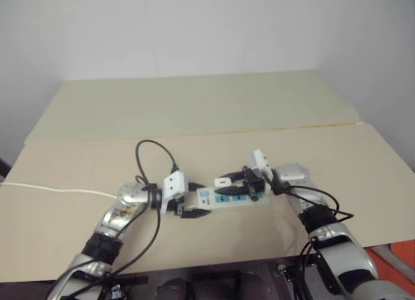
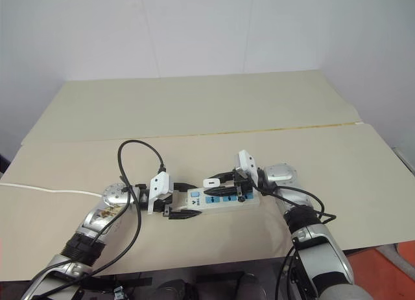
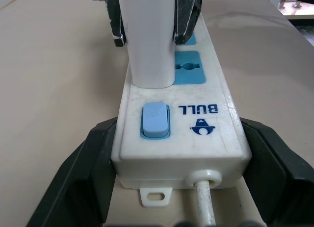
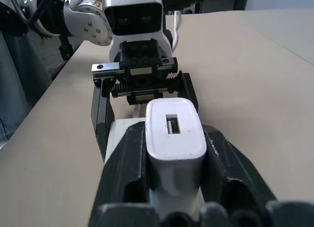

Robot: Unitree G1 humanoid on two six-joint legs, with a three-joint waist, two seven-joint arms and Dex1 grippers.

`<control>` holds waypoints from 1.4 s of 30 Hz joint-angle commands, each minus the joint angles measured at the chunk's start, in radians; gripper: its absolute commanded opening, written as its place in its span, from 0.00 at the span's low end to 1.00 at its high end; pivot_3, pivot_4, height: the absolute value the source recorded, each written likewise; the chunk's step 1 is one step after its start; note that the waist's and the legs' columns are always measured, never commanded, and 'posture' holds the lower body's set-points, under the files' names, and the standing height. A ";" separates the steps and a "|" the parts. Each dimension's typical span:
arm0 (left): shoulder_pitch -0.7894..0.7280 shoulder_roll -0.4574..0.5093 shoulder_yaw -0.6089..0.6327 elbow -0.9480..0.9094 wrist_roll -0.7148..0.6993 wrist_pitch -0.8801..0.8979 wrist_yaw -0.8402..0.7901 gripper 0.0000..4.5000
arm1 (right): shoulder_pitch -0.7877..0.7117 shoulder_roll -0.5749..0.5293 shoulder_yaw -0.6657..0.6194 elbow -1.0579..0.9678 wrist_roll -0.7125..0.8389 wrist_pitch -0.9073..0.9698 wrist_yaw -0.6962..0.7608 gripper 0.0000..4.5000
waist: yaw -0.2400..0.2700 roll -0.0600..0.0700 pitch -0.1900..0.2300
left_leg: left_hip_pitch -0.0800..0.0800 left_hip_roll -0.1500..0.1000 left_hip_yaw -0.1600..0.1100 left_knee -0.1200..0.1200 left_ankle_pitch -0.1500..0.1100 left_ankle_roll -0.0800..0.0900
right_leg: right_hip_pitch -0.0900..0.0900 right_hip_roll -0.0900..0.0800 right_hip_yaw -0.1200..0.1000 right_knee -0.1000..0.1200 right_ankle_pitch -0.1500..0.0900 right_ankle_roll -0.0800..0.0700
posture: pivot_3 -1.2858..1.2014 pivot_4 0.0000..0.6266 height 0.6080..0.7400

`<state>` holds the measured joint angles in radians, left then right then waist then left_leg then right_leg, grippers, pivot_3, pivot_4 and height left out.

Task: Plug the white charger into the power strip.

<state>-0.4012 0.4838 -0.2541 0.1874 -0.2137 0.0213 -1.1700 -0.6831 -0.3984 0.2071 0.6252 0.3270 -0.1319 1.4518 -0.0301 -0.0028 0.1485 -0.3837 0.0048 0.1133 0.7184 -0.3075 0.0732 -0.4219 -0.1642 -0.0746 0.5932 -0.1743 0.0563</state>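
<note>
The power strip (image 1: 228, 199) lies flat on the tan table, a long white bar with blue socket panels and a blue switch (image 3: 155, 120) at its left end. My left gripper (image 1: 188, 206) is shut on that switch end, one black finger on each long side (image 3: 86, 163). The white charger (image 4: 174, 134) stands upright in the socket beside the switch (image 3: 147, 45). My right gripper (image 1: 228, 183) comes in from the right, level over the strip, and its two black fingers sit against the charger's sides (image 4: 130, 158).
The strip's thin white cord (image 1: 52, 188) runs left across the table to its edge. A black robot cable (image 1: 152, 157) loops above my left wrist. A second, paler table (image 1: 194, 102) adjoins behind. The table's front edge (image 1: 214, 264) is close below the arms.
</note>
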 commanded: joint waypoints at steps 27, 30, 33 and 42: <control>-0.009 -0.007 0.016 0.030 0.007 -0.026 -0.031 1.00 | 0.054 -0.164 -0.151 -0.232 0.065 0.221 0.010 0.92 | 0.014 0.001 0.001 | -0.003 0.000 0.000 -0.002 0.001 -0.002 | -0.004 0.000 0.000 0.000 -0.001 -0.002 | 0.52 0.24 1.00; -0.014 0.004 0.046 -0.020 -0.027 -0.009 -0.033 1.00 | 0.056 -0.179 -0.167 -0.242 0.074 0.233 0.008 0.92 | 0.015 0.001 0.002 | -0.004 0.000 0.000 -0.002 0.001 -0.002 | -0.004 0.000 -0.001 0.000 -0.001 -0.002 | 0.52 0.24 1.00; -0.017 0.044 0.093 -0.113 -0.094 0.052 -0.057 1.00 | 0.063 -0.199 -0.188 -0.254 0.081 0.242 0.009 0.92 | 0.015 0.000 0.003 | -0.006 0.000 0.000 -0.002 0.001 -0.002 | -0.007 0.000 -0.001 0.000 -0.001 -0.002 | 0.52 0.24 1.00; 0.009 0.222 0.223 -0.328 -0.230 0.209 -0.096 1.00 | 0.112 -0.295 -0.289 -0.276 0.106 0.255 -0.001 0.92 | 0.019 0.001 0.005 | -0.006 0.000 0.000 -0.002 0.002 -0.002 | -0.005 0.002 -0.001 0.000 -0.001 -0.001 | 0.52 0.24 1.00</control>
<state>-0.3937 0.6840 -0.0813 -0.1019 -0.4168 0.2184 -1.2619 -0.5735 -0.6586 -0.0243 0.3857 0.4032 0.1075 1.4522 -0.0113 -0.0023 0.1535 -0.3901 0.0048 0.1132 0.7161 -0.3059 0.0714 -0.4270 -0.1618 -0.0758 0.5933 -0.1751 0.0553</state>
